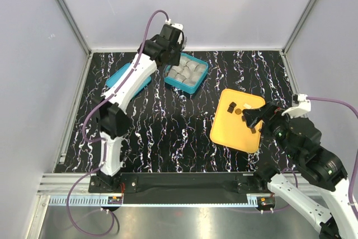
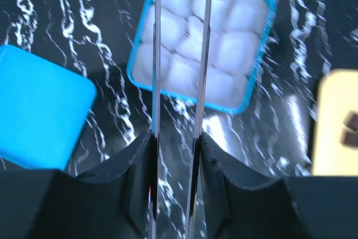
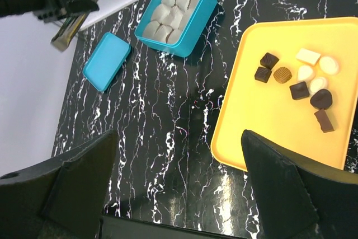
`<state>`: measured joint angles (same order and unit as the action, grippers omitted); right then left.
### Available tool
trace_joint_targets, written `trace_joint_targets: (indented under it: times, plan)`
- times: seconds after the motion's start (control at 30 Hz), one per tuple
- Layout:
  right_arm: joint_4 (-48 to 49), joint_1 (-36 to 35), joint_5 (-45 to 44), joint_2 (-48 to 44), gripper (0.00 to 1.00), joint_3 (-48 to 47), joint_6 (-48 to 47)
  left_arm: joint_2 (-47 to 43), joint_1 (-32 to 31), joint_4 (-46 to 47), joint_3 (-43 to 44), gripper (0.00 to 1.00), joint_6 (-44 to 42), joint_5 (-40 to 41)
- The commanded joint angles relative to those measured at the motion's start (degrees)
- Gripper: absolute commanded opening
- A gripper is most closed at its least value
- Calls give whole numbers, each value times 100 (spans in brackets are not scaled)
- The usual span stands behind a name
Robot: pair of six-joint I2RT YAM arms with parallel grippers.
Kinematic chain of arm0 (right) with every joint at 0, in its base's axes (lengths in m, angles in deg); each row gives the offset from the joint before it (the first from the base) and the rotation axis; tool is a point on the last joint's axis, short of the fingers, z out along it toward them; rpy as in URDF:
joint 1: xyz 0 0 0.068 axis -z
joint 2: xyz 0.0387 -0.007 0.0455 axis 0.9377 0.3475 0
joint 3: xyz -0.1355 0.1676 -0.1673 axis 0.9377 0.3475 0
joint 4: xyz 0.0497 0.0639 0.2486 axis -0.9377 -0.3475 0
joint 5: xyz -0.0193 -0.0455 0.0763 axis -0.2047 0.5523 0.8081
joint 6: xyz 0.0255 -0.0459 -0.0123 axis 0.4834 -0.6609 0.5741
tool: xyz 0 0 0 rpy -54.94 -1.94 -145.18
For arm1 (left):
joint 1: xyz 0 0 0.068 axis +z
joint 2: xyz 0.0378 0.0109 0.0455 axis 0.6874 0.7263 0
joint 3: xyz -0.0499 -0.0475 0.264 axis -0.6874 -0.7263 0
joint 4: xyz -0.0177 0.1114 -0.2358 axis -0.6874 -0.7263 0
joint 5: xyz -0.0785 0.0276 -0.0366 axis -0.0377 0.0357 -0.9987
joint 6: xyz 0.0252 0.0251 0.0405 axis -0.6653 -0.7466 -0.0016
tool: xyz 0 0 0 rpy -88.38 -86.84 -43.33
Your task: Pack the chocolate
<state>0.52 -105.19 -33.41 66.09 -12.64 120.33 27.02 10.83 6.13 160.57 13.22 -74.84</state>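
Note:
The chocolate (image 3: 299, 90), several dark brown and pale cream pieces, lies mostly on the back half of the yellow tray (image 3: 263, 127); in the top view the pieces (image 1: 230, 106) show partly, the rest hidden by my right arm. My right gripper (image 3: 179, 138) hovers wide open over the tray, with nothing between its fingers (image 1: 254, 117). My left gripper (image 2: 176, 138) is raised at the back (image 1: 170, 34) and shut on thin metal tongs (image 2: 156, 54). The tongs' blades run over the blue box (image 2: 254, 54); their tips are cut off by the frame.
The blue box (image 1: 186, 73) holds several grey paper cups (image 3: 168, 15). Its blue lid (image 1: 128, 79) lies flat to its left. The black marbled table (image 1: 179, 132) is walled by pale panels on three sides, with metal frame posts at the back corners.

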Motion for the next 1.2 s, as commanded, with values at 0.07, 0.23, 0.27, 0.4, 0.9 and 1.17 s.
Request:
trace_joint_targets:
  times: [0.07, 0.23, 0.27, 0.4, 0.9, 1.17]
  plan:
    - [559, -33, 98, 303, 100, 84, -12, 760, 368, 423, 605, 38, -433, -315]
    - [603, -33, -16, 391, 100, 101, -135, 1007, 465, 775, 474, 39, -653, -350]
    - [603, -24, -60, 408, 100, 110, -153, 1025, 474, 889, 430, 39, -688, -359]
    - [621, -33, -113, 435, 100, 145, -170, 1051, 483, 1170, 193, 39, -750, -438]
    - [674, -33, -210, 532, 100, 137, -285, 1297, 483, 1514, -203, 39, -794, -402]
    - [726, -33, -253, 602, 100, 128, -364, 1368, 483, 1601, -370, 40, -776, -411]
